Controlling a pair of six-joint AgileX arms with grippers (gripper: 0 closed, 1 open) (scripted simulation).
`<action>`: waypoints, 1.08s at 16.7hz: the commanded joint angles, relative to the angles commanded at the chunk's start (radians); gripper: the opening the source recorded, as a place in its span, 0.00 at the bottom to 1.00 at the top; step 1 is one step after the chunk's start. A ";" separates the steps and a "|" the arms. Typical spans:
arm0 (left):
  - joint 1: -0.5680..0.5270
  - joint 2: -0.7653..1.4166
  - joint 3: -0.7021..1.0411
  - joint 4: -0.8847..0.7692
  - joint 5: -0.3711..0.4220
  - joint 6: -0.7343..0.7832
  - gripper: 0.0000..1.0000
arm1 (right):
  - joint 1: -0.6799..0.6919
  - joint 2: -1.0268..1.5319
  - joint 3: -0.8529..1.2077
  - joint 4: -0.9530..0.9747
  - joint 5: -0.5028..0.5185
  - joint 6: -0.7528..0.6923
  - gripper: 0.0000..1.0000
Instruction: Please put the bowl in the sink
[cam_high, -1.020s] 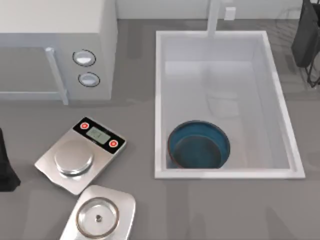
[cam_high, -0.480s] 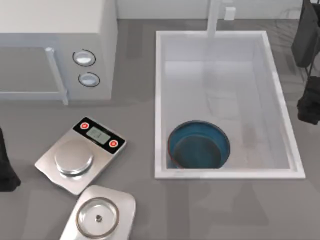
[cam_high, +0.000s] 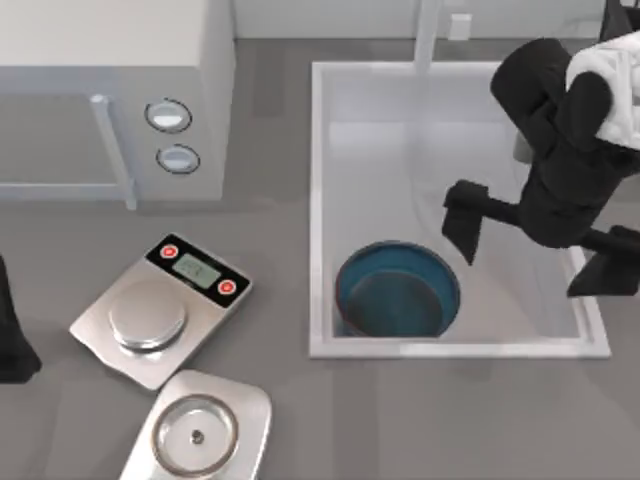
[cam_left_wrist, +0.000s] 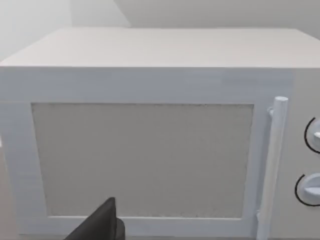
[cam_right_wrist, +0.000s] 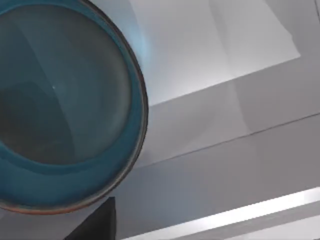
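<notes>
- Sitting at the top view's far left edge, my left arm (cam_high: 12, 335) is parked well away from the work; I cannot tell how its fingers stand.
- Standing left of centre are the microwave (cam_high: 110, 95), the scale (cam_high: 160, 308) and the lid (cam_high: 200, 432), all outside the sink (cam_high: 318, 200).
- Resting on the sink floor at its near-left corner is the bowl (cam_high: 398, 290), not yet moved.
- Hovering over the sink's right part is my right gripper (cam_high: 535, 250), spread wide and empty; the bowl lies to its left, nearer this arm.
</notes>
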 joint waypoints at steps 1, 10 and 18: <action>0.000 0.000 0.000 0.000 0.000 0.000 1.00 | 0.016 0.061 0.057 -0.030 0.000 0.030 1.00; 0.000 0.000 0.000 0.000 0.000 0.000 1.00 | 0.072 0.230 0.252 -0.121 -0.001 0.136 1.00; 0.000 0.000 0.000 0.000 0.000 0.000 1.00 | 0.071 0.315 0.175 0.047 0.000 0.136 1.00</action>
